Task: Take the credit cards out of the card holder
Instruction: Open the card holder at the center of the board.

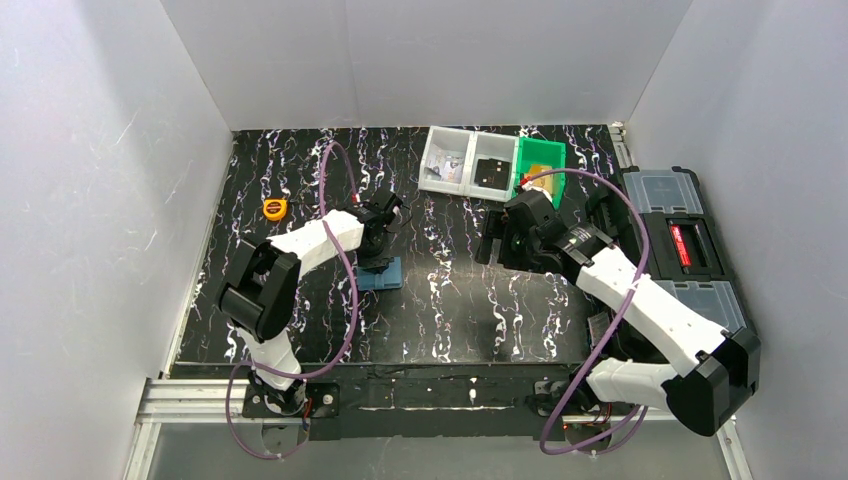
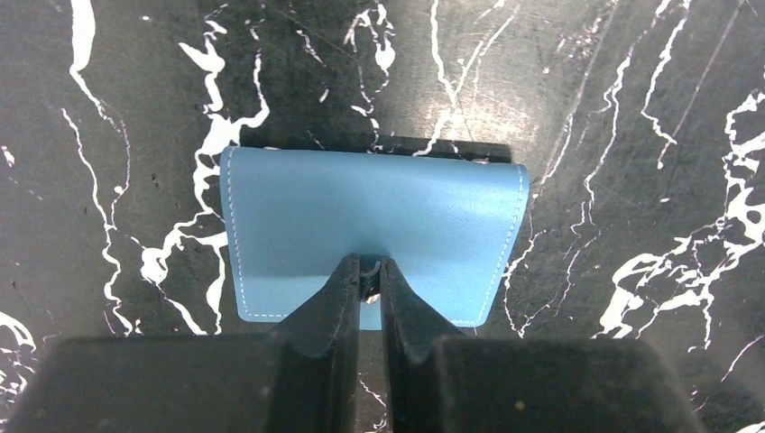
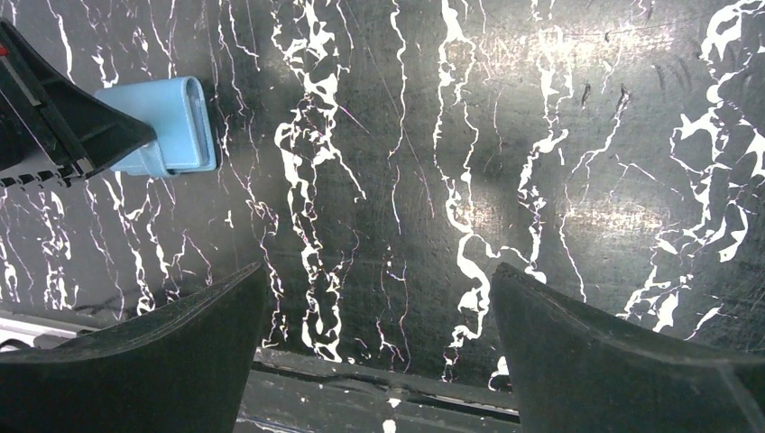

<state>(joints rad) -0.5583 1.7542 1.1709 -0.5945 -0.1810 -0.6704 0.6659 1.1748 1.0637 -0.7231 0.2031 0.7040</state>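
My three views — top external: high, well back from the card holder (image 1: 381, 274), tilted down. Left wrist: close above it, facing down. Right wrist: farther off, to its right — all share it.

Robot lab cell, white panel walls (image 1: 100, 150), black marbled table (image 1: 450, 310); parts bins (image 1: 468, 163), toolbox (image 1: 680, 240)

No writing can be read anywhere — the red label (image 1: 683, 245) on the black toolbox (image 1: 720, 268) is too small.
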